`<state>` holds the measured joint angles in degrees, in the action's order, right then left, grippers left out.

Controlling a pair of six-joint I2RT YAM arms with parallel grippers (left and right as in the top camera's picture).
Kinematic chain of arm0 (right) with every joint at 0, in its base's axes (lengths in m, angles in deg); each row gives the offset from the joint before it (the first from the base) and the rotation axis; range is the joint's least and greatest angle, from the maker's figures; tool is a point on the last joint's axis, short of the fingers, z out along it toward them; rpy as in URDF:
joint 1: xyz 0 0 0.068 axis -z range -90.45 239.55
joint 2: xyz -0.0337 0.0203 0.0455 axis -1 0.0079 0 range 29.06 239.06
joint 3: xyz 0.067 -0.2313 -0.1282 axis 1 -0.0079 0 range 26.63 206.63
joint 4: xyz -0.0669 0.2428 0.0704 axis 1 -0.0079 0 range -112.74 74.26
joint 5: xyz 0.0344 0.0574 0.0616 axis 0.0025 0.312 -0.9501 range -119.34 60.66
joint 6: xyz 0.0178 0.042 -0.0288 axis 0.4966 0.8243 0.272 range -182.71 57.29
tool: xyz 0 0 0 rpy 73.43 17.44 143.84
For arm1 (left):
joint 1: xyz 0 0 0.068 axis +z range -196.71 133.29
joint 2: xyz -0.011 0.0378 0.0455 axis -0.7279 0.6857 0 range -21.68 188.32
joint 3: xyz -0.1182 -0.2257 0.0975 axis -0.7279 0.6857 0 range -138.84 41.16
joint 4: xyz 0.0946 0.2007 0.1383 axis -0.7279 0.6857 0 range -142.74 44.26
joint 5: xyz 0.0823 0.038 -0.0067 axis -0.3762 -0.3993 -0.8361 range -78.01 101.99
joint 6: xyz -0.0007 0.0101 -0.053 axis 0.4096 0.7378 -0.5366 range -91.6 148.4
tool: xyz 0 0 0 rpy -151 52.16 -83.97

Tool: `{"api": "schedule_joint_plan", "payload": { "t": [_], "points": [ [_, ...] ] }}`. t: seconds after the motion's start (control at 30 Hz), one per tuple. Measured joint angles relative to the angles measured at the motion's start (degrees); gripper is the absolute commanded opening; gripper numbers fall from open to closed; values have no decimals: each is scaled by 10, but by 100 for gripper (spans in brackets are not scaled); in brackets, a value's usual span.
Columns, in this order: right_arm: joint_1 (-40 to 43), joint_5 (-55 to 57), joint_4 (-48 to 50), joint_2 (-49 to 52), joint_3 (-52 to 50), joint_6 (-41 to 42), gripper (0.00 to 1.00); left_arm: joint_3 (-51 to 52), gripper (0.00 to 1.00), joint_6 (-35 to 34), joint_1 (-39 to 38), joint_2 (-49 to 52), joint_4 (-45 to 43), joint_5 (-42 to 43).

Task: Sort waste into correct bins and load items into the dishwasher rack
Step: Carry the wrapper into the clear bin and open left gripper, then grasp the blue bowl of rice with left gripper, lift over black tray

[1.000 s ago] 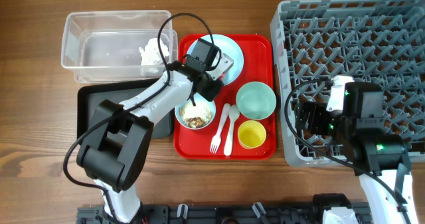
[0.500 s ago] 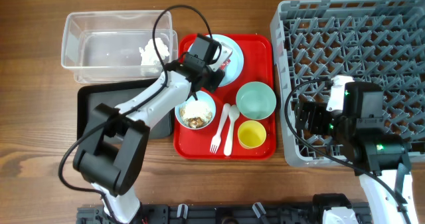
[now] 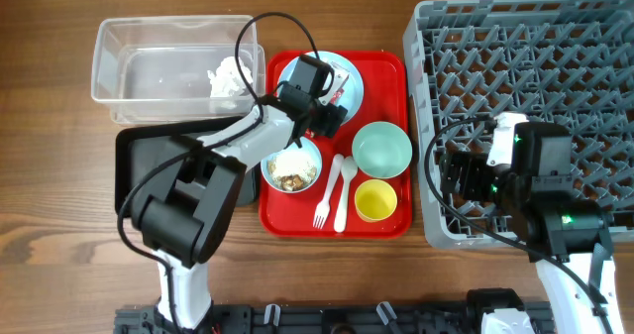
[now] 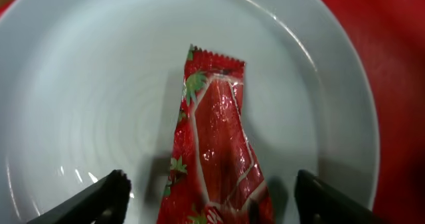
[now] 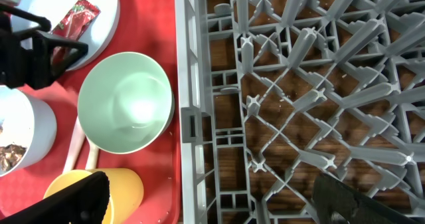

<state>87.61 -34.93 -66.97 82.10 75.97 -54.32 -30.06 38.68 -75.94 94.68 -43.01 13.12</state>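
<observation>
The small red snack wrapper [image 4: 216, 144] lies flat on the pale-blue plate [image 4: 80, 98] at the back of the red tray. My left gripper [image 4: 212, 204] hangs just over it, open, one finger on each side of the wrapper without touching it. From overhead the left gripper [image 3: 330, 104] covers most of the plate [image 3: 354, 73]. A crumpled white tissue [image 3: 228, 79] sits in the clear tub [image 3: 129, 61]. Food scraps fill a blue bowl [image 3: 290, 170]. My right gripper [image 5: 212, 204] is open and empty above the left rim of the grey rack [image 5: 299, 84].
On the red tray [image 3: 391, 66] stand an empty teal bowl [image 3: 382, 149], a yellow cup [image 3: 376, 200], a white fork [image 3: 324, 203] and a spoon [image 3: 342, 197]. The black tray [image 3: 134, 166] lies below the tub. The rack [image 3: 525, 66] fills the right side.
The left gripper's jaws have gone from nearly shut to wide open, and the arm has shifted slightly toward the back over the plate. The right arm has not moved.
</observation>
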Motion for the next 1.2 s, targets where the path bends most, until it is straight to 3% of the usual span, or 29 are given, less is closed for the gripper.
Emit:
{"api": "schedule_joint_plan", "payload": {
  "t": [0.07, 0.1, 0.33, 0.53, 0.63, 0.7, 0.73, 0.83, 0.87, 0.93, 1.03, 1.07, 1.2],
  "points": [
    [0, 0, 0, 0, 0, 0, 100, 0, 14, -6, 0, 7, 2, 0],
    [0, 0, 0, 0, 0, 0, 100, 0, 4, -5, 0, 7, 2, 2],
    [0, 0, 0, 0, 0, 0, 100, 0, 4, -21, 0, -13, 9, -13],
    [0, 0, 0, 0, 0, 0, 100, 0, 4, -122, 73, -184, 65, -41],
    [0, 0, 0, 0, 0, 0, 100, -1, 13, -190, 161, -203, 80, -47],
    [0, 0, 0, 0, 0, 0, 100, -1, 30, -230, 210, -195, 85, -50],
    [0, 0, 0, 0, 0, 0, 100, -1, 51, -235, 220, -193, 85, -50],
    [0, 0, 0, 0, 0, 0, 100, -1, 64, -261, 255, -163, 78, -54],
    [0, 0, 0, 0, 0, 0, 100, -1, 64, -269, 259, -156, 76, -54],
    [0, 0, 0, 0, 0, 0, 100, -1, 66, -272, 261, -152, 75, -53],
    [0, 0, 0, 0, 0, 0, 100, -1, 88, -274, 258, -163, 97, -48],
    [0, 0, 0, 0, 0, 0, 100, -1, 100, -280, 241, -189, 130, -47],
    [0, 0, 0, 0, 0, 0, 100, -1, 100, -291, 141, -246, 193, -28]
  ]
}}
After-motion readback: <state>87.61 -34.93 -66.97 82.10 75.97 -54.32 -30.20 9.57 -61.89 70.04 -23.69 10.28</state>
